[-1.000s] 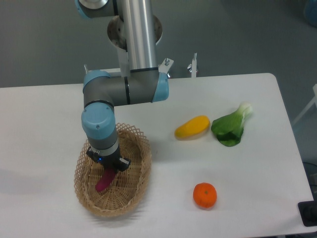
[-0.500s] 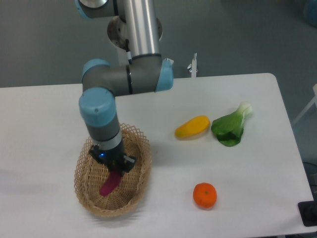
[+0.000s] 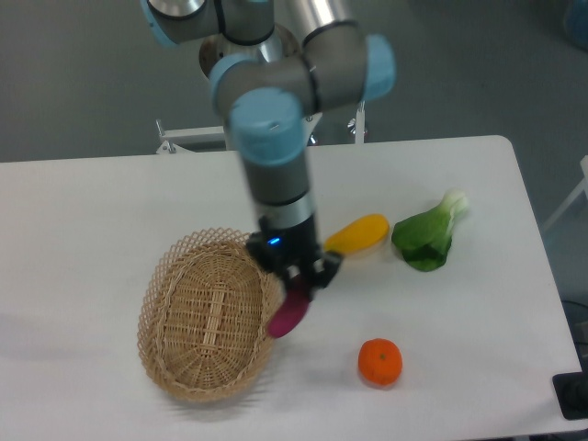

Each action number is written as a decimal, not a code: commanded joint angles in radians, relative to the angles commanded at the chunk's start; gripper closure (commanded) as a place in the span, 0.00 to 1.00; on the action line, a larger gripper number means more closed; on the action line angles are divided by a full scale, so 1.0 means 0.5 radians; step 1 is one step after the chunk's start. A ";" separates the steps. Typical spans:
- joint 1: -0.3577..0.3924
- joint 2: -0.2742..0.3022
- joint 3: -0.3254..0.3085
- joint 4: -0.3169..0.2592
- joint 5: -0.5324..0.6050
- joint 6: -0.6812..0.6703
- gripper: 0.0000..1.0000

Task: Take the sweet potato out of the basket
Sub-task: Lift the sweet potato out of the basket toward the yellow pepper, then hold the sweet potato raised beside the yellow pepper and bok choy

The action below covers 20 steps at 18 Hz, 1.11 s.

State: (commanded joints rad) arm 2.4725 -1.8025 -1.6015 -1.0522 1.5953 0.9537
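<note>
One white desk [image 3: 110,202] carries every item. Largest is the oval wicker basket [image 3: 209,317] at lower left. Just beside its right rim, the end effector [image 3: 297,280] is clamped on the upper end of the sweet potato [image 3: 288,314], which hangs tilted over the basket's right edge. Right of the arm lie a leafy green vegetable [image 3: 427,236], a yellow vegetable [image 3: 360,233], and an orange fruit [image 3: 380,361].
</note>
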 joint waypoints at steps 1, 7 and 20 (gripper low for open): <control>0.055 0.009 0.003 -0.034 0.000 0.092 0.82; 0.234 0.068 0.015 -0.153 -0.037 0.390 0.82; 0.237 0.077 0.019 -0.163 -0.037 0.427 0.82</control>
State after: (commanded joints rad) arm 2.5909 -1.7641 -1.5923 -1.1336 1.5769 1.1673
